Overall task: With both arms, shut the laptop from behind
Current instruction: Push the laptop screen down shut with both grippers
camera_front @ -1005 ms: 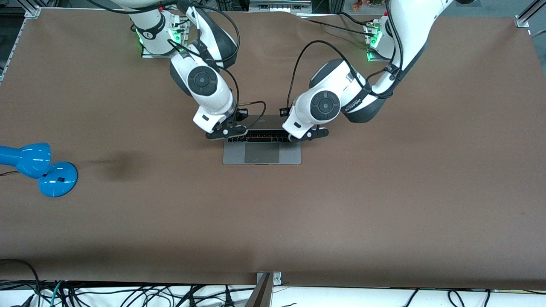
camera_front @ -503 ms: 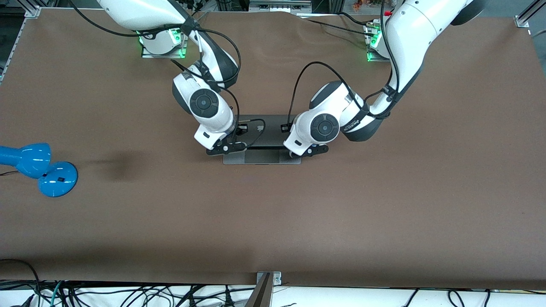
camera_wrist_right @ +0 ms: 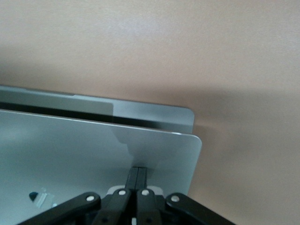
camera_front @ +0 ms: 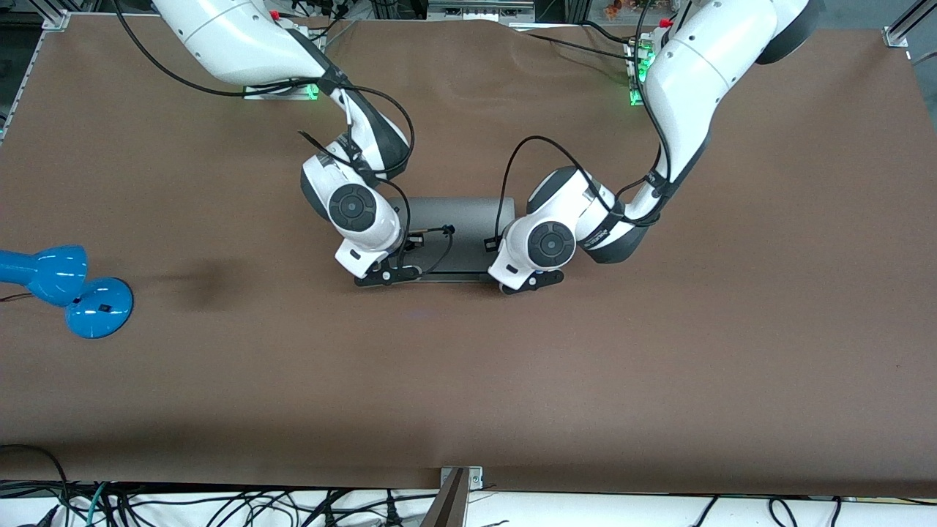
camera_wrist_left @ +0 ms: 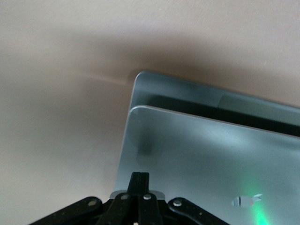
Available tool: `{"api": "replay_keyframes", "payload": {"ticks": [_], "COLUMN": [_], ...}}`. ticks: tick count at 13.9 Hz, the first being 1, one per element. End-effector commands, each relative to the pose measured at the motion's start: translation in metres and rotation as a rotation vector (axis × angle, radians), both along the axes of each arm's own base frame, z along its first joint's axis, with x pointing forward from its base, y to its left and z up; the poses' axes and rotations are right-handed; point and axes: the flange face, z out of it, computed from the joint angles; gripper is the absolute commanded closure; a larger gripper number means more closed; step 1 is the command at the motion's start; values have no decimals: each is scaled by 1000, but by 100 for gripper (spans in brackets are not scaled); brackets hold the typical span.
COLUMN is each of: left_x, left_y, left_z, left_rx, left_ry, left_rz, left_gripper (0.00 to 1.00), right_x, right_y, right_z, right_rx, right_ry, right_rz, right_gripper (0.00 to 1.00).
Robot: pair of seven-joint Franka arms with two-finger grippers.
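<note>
The space-grey laptop [camera_front: 454, 219] lies in the middle of the brown table, its lid lowered almost flat over the base. A narrow dark gap still shows between lid and base in the left wrist view [camera_wrist_left: 201, 154] and the right wrist view [camera_wrist_right: 70, 140]. My right gripper [camera_front: 386, 277] is shut and presses on the lid's corner toward the right arm's end [camera_wrist_right: 139, 169]. My left gripper [camera_front: 532, 282] is shut and presses on the lid's corner toward the left arm's end [camera_wrist_left: 139, 177]. The keyboard, trackpad and screen are hidden under the lid.
A blue desk lamp [camera_front: 66, 285] lies near the table edge at the right arm's end. Cables hang along the table edge nearest the camera [camera_front: 219, 505]. Both arm bases [camera_front: 278, 88] stand at the table edge farthest from the camera.
Both grippers have moved toward the camera and down, pushing the lid from half open to nearly flat. The keyboard and trackpad are now covered.
</note>
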Motion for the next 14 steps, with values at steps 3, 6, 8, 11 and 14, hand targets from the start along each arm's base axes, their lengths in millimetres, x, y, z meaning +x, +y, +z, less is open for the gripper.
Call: {"api": "replay_keyframes", "payload": {"ticks": [3, 6, 8, 11, 14], "left_x": [13, 15, 16, 16, 16], "left_y": [1, 2, 3, 2, 3], "left_z": [-28, -38, -44, -44, -43], "left_rx": [7, 7, 13, 13, 13], "left_ry": [-34, -49, -59, -60, -60], "left_rz": [14, 16, 10, 10, 13], "left_gripper": [100, 100, 100, 100, 100], "right_x": [14, 17, 20, 30, 38], "right_y": [-3, -4, -2, 2, 1], "right_z": [-20, -22, -17, 7, 36], "right_rx": [-8, -7, 2, 19, 7], "right_ry": [-10, -10, -15, -31, -34], "right_rz": [-16, -21, -23, -31, -30], "right_gripper": [100, 100, 100, 94, 0]}}
